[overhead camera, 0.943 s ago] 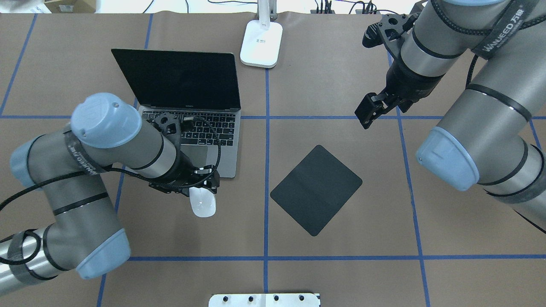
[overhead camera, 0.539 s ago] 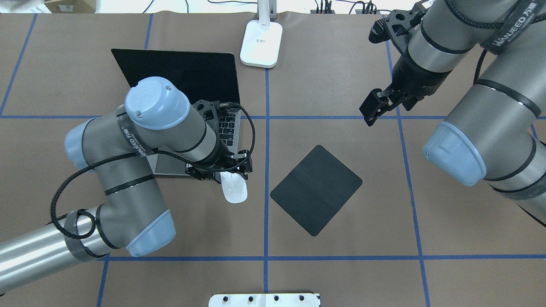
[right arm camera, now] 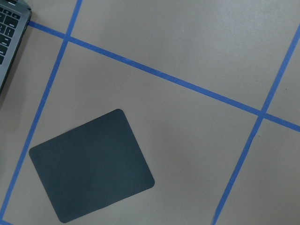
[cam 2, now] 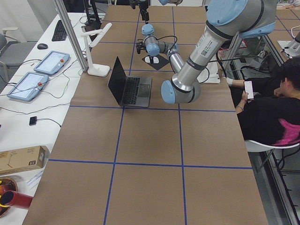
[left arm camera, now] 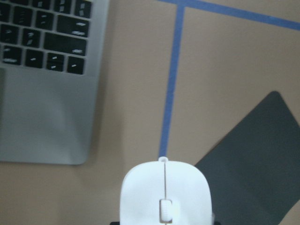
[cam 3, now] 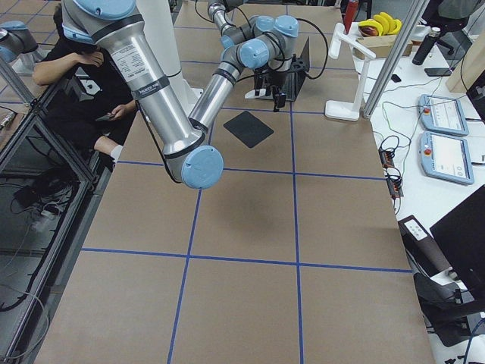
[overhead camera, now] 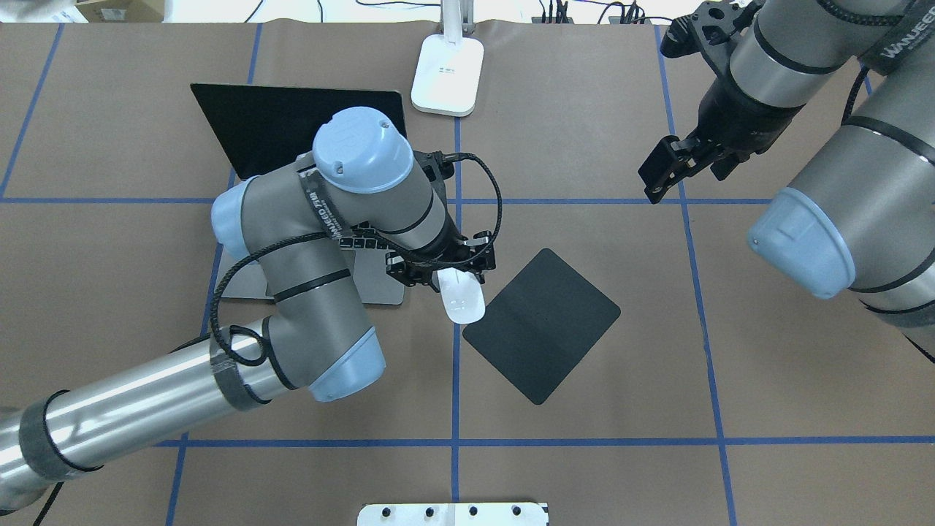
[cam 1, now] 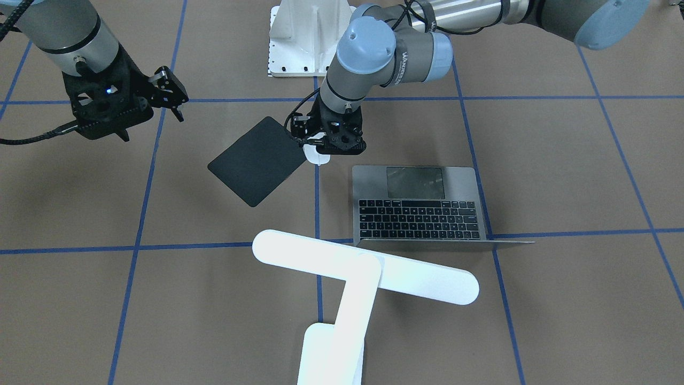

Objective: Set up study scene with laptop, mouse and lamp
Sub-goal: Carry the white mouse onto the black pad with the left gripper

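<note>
**Study scene, mouse in transit.** In the overhead view you see the left claw (overhead camera: 447, 275) closed on the rear end of the mouse (overhead camera: 462, 298), its fingers pressed to the two sides. The mouse's free end points toward the robot. The mouse sits over the blue centre tape line (overhead camera: 456, 380), between the laptop's front right corner and the nearest corner of the black mouse pad (overhead camera: 542, 325). Its tip is just beside that corner. The mouse hangs well above the tabletop (overhead camera: 584, 109).

The laptop (cam 1: 417, 203) stands open on the robot's left half, screen dark, keyboard and trackpad facing the robot. The left arm covers part of it from above.

The lamp (cam 1: 363, 272) stands at the far edge on the centre line. Its base is beyond the laptop's far right corner, and its bar head reaches out level above the tabletop.

The right claw (overhead camera: 661, 172) hangs above bare tabletop on the robot's right, well apart from the pad. Its jaws are parted.
</note>
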Robot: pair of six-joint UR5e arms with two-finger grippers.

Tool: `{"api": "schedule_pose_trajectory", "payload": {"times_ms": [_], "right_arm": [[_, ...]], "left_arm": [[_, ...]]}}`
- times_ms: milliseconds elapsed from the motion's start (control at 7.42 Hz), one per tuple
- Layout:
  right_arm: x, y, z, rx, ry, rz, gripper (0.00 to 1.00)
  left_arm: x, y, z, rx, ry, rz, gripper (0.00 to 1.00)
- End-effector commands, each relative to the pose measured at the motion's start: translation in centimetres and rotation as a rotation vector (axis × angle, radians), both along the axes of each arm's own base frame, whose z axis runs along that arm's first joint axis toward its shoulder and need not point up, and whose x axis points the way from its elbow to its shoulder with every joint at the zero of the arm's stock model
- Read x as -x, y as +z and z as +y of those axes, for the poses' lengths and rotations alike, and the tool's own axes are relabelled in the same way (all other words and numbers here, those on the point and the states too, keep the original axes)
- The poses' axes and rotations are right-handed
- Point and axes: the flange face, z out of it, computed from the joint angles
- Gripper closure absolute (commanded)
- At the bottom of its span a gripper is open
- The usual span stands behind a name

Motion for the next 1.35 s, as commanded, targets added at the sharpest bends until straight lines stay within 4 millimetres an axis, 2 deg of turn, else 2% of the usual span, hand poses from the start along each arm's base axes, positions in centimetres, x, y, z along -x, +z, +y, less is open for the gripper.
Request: {"api": "schedule_pose_trajectory", "payload": {"times_ms": [0,269,539,1078,1213], "right_arm": [[-1.4,1.0,-0.7,0.024,0.007,-0.009,0.0],[-2.1,1.6,-1.6,0.028,0.007,-0.008,0.0],[-2.2,2.6,-1.6,0.033,-0.01,-0.009,0.0],[-2.4,3.0,-1.9,0.037,-0.012,-0.007,0.0],[-2.4,3.0,-1.9,0.037,-0.012,-0.007,0.0]], "left_arm": [[-4.1,-2.4,-2.3,0.013,-0.008,-0.003,0.31],[-7.0,-3.7,-2.5,0.022,0.013,-0.027,0.31],[-9.6,-4.9,-3.5,0.018,0.031,-0.058,0.31],[-11.1,-4.2,-2.0,-0.016,0.08,-0.069,0.3],[-10.8,-4.8,-2.0,-0.02,0.076,-0.059,0.28]]}}
